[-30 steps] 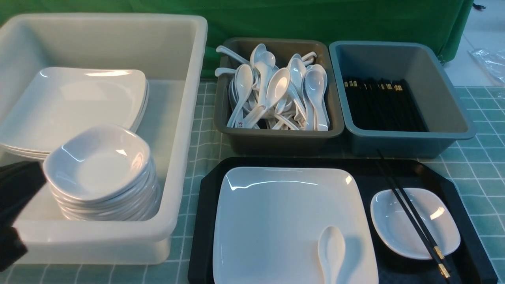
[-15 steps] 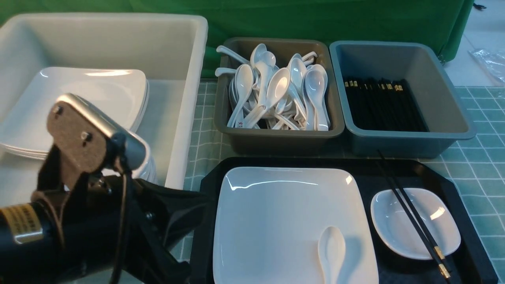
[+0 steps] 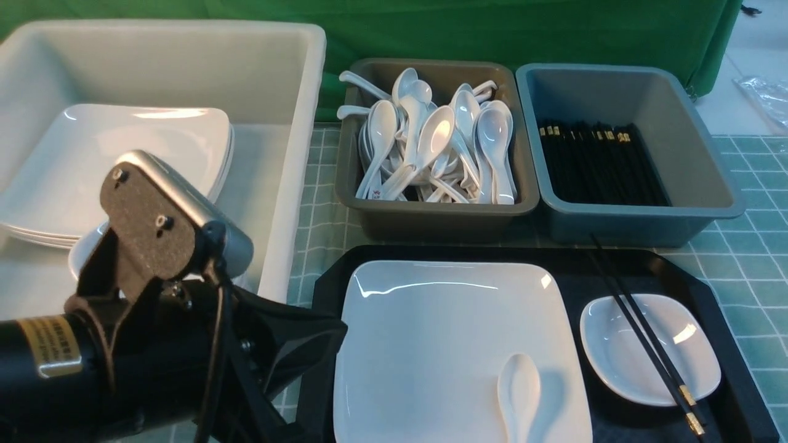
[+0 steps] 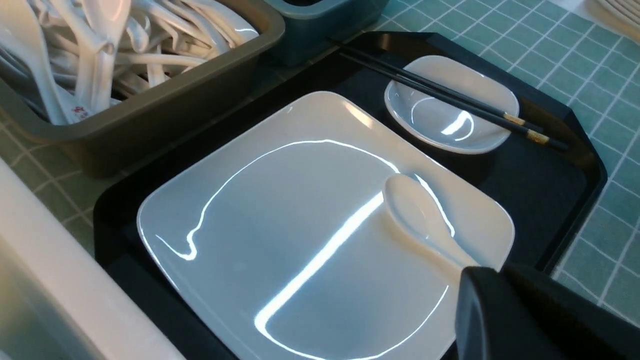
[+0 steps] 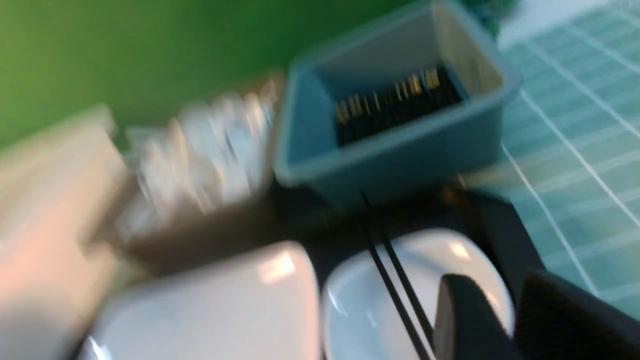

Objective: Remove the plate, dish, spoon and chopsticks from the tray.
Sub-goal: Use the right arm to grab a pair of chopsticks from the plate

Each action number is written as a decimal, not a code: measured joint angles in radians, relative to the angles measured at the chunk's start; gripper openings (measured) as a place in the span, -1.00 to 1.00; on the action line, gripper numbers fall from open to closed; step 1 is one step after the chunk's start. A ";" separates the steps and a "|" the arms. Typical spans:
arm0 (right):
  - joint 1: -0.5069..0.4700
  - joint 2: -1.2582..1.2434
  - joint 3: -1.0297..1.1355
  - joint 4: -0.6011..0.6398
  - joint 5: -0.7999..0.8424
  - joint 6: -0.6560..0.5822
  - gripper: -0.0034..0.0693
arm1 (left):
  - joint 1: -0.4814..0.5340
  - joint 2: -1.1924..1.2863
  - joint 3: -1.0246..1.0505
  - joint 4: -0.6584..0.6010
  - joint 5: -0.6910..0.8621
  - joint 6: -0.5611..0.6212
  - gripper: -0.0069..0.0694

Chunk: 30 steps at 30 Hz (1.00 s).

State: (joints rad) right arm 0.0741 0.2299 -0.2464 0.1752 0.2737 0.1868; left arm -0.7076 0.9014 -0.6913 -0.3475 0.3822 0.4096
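Showing an unreadable yellow label [image 3: 49, 346], the left arm [image 3: 123, 381] has its fingers [image 4: 500, 310] pressed together; right fingers [image 5: 465, 320] parted by the dish [image 5: 350, 310].

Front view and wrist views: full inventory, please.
tray: one, black, near on the table
plate: one, white, tray's left part
spoon: one, white, on the plate
dish: one, white, on the tray, right of the plate
chopsticks: one pair, black, across the dish
tub: one, white, left of the tray
stacked plates: several, white, in the tub
brown bin: one, grey-brown, behind the tray
loose spoons: many, white, in the brown bin
blue bin: one, grey-blue, right of the brown bin
stored chopsticks: many, black, in the blue bin
tablecloth: one, green check, underneath
left end effector: one, black, shut, by the tray's left side
right end effector: one, black, part open, on the near side of the dish
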 joint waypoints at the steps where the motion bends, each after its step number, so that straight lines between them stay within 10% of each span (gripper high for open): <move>1: 0.000 0.031 -0.027 0.000 0.016 -0.026 -0.36 | 0.000 0.005 -0.005 0.002 0.009 0.000 -0.77; 9: 0.000 0.686 -0.441 0.000 0.456 -0.363 -0.29 | 0.000 0.065 -0.128 0.024 0.077 0.003 -0.77; 30: 0.144 1.374 -0.706 -0.090 0.339 -0.412 0.59 | 0.000 0.065 -0.130 0.057 0.138 0.004 -0.77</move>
State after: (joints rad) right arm 0.2184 1.6044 -0.9522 0.0849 0.6126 -0.2255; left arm -0.7076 0.9668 -0.8208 -0.2906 0.5199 0.4137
